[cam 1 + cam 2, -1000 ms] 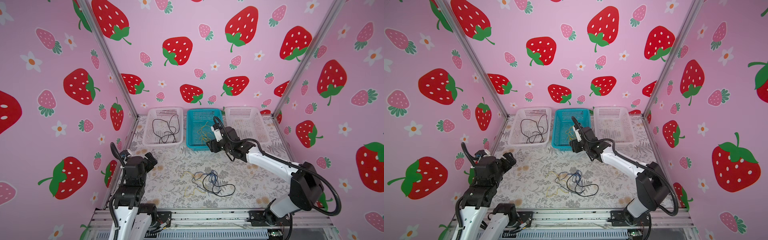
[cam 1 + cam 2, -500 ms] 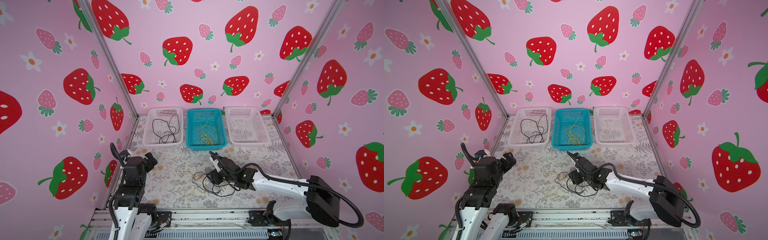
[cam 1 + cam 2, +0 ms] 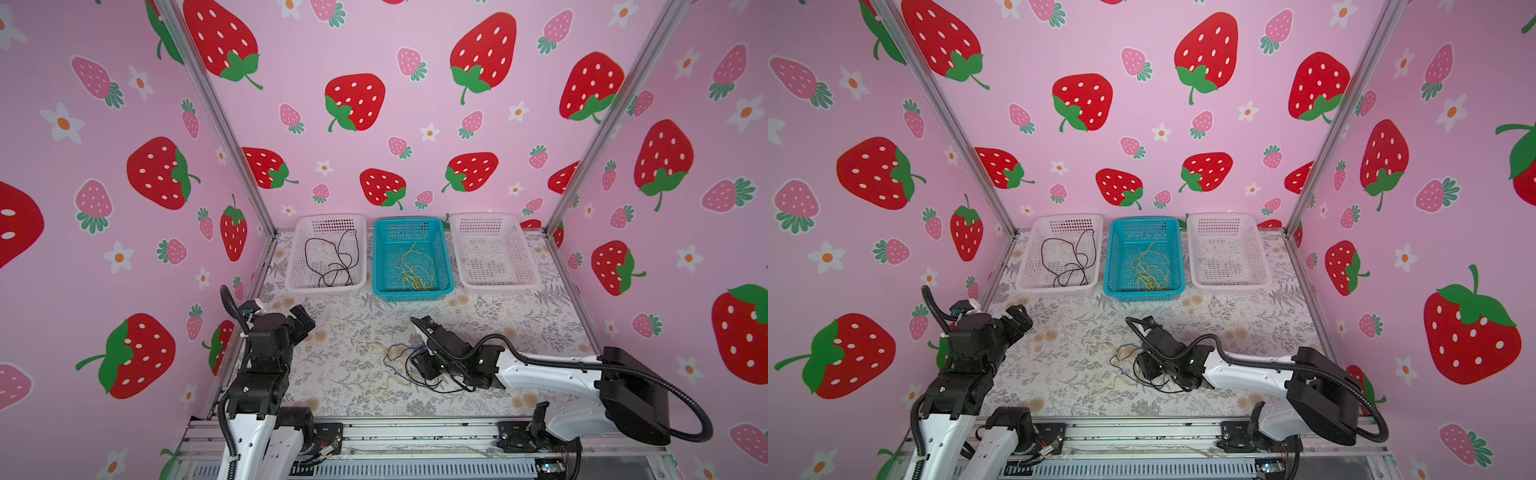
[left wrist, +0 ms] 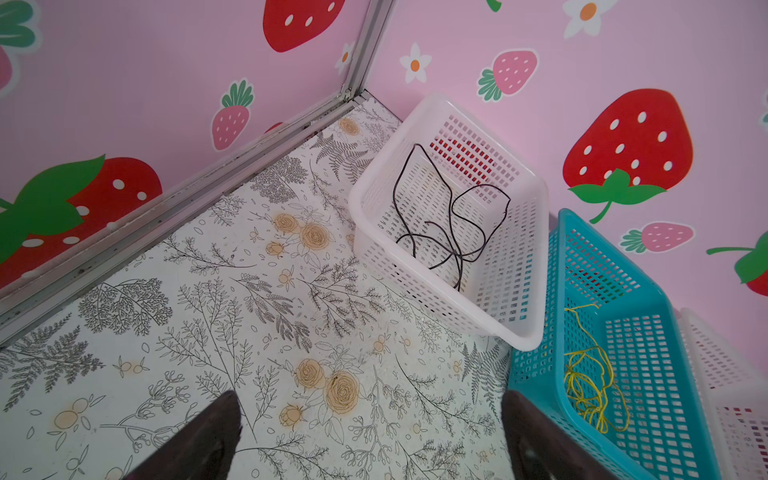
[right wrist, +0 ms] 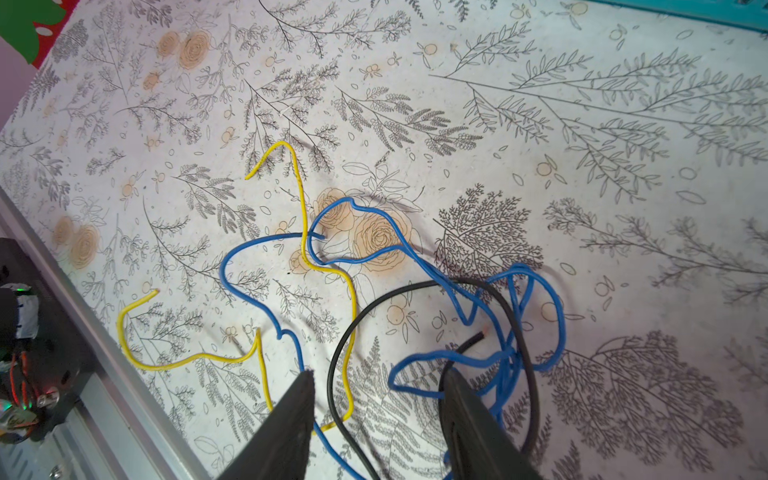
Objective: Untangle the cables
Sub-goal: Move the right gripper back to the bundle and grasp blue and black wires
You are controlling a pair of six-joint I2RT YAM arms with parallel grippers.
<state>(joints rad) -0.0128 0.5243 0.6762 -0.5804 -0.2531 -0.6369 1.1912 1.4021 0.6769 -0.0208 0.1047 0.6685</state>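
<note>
Right tool (image 3: 420,365) is mostly hiding under its own wrist and hose in both top views, so its tips are hard to make out there. In the right wrist view the 2 fingers (image 5: 291,424) are standing apart and are being cut off by the frame edge. The cables (image 3: 399,368) are lying in a loose tangle on the table (image 3: 353,332), near its front middle, and part of the tangle is disappearing under the right arm. Close up, the tangle is showing a yellow cable (image 5: 304,212), a blue cable (image 5: 509,361) bunching into several loops, and a black cable (image 5: 330,378) arcing over both. Blue and black strands are running between the open fingers, not pinched, then leaving the frame. A frayed black end is showing copper. How many blue strands there are, cannot tell. Left tool (image 4: 370,419) is hanging over bare table at the left, only 2 dark tips showing in its wrist view, spread wide and gripping nothing. At the back, a thin black strand (image 3: 332,257) is lying in the left white basket (image 3: 324,286) and a yellow bunch (image 3: 413,270) is sitting in the blue basket (image 3: 411,294), strand count unclear. The right white basket (image 3: 498,286) is standing beside it, and in the left wrist view it is showing only as a sliver.
</note>
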